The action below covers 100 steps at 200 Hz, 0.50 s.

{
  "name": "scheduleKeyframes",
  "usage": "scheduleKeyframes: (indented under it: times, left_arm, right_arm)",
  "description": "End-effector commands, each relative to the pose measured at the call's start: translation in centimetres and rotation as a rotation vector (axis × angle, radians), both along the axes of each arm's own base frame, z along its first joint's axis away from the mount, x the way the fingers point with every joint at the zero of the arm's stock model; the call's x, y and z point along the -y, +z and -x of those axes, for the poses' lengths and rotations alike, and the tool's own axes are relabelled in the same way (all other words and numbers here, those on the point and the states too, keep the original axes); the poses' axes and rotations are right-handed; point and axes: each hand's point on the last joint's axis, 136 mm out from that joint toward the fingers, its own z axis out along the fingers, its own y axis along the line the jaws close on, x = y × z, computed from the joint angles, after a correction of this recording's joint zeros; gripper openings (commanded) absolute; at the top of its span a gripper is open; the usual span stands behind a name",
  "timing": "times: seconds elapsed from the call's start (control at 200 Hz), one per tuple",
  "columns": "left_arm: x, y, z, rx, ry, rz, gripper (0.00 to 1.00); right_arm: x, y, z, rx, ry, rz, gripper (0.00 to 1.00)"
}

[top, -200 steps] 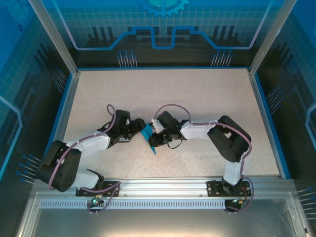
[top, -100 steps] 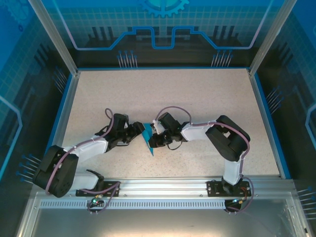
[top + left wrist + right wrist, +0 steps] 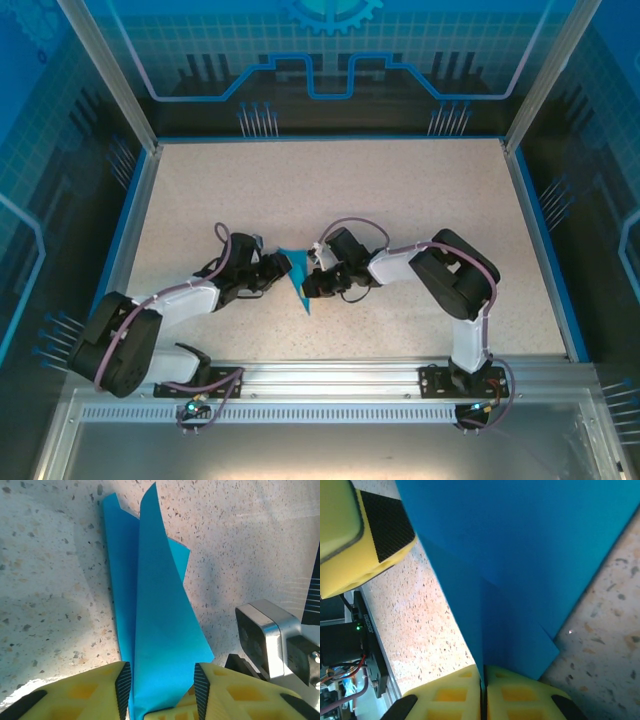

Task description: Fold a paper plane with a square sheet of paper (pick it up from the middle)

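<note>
The teal-blue paper (image 3: pixel 299 276) is folded into a slim pointed paper plane shape, its tip toward the near edge of the table (image 3: pixel 420 200). It stands on edge between the two grippers. My right gripper (image 3: pixel 483 681) is shut on the paper's (image 3: pixel 520 555) centre fold, the yellow fingers pressed together with the sheet pinched in the seam. In the top view the right gripper (image 3: pixel 310 280) meets it from the right. My left gripper (image 3: pixel 162 689) is open, its ribbed pads either side of a raised flap of the paper (image 3: pixel 155 620) without closing on it. The left gripper (image 3: pixel 280 268) comes in from the left.
The right wrist camera housing (image 3: pixel 267 632) sits close to the right of my left fingers. A left finger (image 3: pixel 367 540) crowds the upper left of the right wrist view. A blue rim (image 3: pixel 535 250) and a metal rail (image 3: pixel 330 380) bound the speckled table.
The left gripper has eased a little toward the near edge. The paper's upper flap has spread wider. The right gripper stays clamped in nearly the same place.
</note>
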Motion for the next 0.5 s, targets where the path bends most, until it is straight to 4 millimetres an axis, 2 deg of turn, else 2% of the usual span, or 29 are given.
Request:
scheduleKeyframes:
  times: [0.0,0.495]
  left_arm:
    - [0.64,-0.41,0.32,-0.010,-0.031,0.021,0.39]
    - [1.56,-1.19,-0.59,-0.022,-0.069,0.003,0.35]
  right_arm:
    - [0.98,-1.62,0.16,-0.074,-0.032,0.015,0.10]
    - [1.53,-2.56,0.29,-0.144,-0.041,0.026,0.09]
